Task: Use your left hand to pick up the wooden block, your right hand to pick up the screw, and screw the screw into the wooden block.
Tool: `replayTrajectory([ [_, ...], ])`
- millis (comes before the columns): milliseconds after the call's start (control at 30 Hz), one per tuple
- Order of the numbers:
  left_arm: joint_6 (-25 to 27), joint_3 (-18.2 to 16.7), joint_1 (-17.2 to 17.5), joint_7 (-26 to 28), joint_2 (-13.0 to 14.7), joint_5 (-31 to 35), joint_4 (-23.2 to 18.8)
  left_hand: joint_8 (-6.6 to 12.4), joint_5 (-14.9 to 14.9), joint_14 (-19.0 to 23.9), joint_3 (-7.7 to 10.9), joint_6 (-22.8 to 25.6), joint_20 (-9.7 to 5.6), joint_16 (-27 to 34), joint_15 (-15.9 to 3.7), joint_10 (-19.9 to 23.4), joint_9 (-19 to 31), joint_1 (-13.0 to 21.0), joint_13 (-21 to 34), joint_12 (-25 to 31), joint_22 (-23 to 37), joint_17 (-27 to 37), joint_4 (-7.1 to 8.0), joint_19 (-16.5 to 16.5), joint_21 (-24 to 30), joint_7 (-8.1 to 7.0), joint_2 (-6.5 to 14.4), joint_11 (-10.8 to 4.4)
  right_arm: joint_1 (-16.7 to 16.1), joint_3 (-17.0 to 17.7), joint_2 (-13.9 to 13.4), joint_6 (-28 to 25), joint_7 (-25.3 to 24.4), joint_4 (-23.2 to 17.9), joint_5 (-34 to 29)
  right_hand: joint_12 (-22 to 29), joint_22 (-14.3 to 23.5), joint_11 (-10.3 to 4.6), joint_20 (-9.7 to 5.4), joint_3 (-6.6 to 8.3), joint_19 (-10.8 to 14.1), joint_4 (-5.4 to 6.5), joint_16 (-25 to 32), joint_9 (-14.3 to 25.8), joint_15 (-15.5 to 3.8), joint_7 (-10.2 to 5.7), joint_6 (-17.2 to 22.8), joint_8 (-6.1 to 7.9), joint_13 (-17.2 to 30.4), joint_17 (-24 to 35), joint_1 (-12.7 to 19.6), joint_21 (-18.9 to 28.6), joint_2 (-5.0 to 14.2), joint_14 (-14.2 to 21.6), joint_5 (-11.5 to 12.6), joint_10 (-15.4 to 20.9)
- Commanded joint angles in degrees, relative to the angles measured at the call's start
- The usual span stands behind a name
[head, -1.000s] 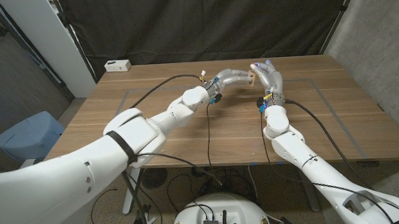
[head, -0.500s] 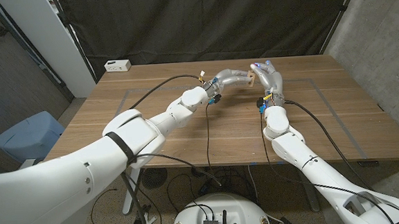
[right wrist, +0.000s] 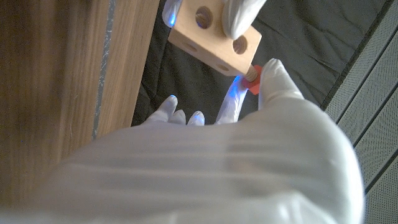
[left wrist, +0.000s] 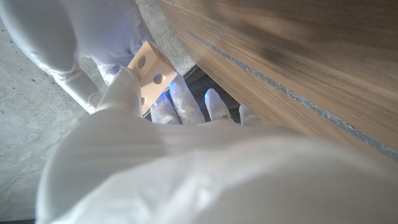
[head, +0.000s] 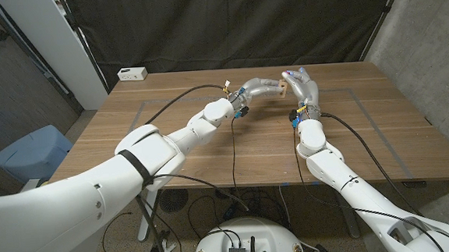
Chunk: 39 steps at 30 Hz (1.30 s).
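Step in hand: the screwing step, as I judge it. The left hand (head: 259, 86) grips the wooden block (right wrist: 215, 35) in the air over the far middle of the table (head: 381, 124), and the right hand (head: 303, 84) pinches the screw (right wrist: 253, 79), whose tip sits at a hole in the block's face.
Left hand: fingers clamped around the block's sides; the left wrist view shows the block (left wrist: 148, 73) with its drilled holes above that hand's fingers.
Right hand: thumb and a finger closed on the screw's red head; how deep the shank has gone I cannot tell.
Block and screw: touching, both raised off the table, near its far edge.
Next move calls for: turning the screw about its own axis while the left hand keeps the block steady and the hole lined up; a tilted shank would likely bind.
Surface: wooden table with tape lines; a small white box (head: 132, 73) at the far left corner.
Room: black curtain (head: 234, 24) behind the table, a grey panelled wall (head: 430, 43) beyond the table's right edge, a blue bin (head: 31, 152) on the floor off its left edge.
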Motion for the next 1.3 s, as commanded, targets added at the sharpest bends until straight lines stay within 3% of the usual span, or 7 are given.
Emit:
replayTrajectory([
  [33, 0.4, -0.3, 0.2, 0.1, -0.1, 0.0, 0.1, 0.6, 0.4, -0.1, 0.25, 0.5, 0.08, 0.2, -2.99, -0.2, 0.3, 0.3, -0.1, 0.2, 0.2, 0.1, 0.07, 0.1, 0.5, 0.01, 0.6, 0.09, -0.3, 0.1, -0.2, -0.4, -0.2, -0.9, -0.4, 0.0, 0.3, -0.11, -0.19, -0.33, -0.2, 0.05, -0.1, 0.1, -0.26, -0.19, 0.0, 0.3, 0.3, 0.2, 0.1, 0.1, 0.51, 0.0, 0.1, 0.1],
  [1300, 0.9, -0.1, -0.1, -0.1, -0.3, -0.2, 0.3, 0.59, 0.5, 0.0, 0.29, 0.4, 0.15, 0.2, -2.96, -0.2, 0.3, 0.5, -0.1, 0.3, 0.2, 0.1, 0.0, 0.2, 0.5, 0.01, 0.8, 0.16, -0.2, -0.1, 0.0, -0.4, 0.2, -0.3, -0.2, 0.0, 0.3, -0.38, -0.17, -0.57, -0.3, 0.02, -0.1, -0.3, -0.32, -0.07, 0.1, 0.66, 0.3, 0.3, 0.3, 0.1, 0.8, 0.0, 0.1, 0.0],
])
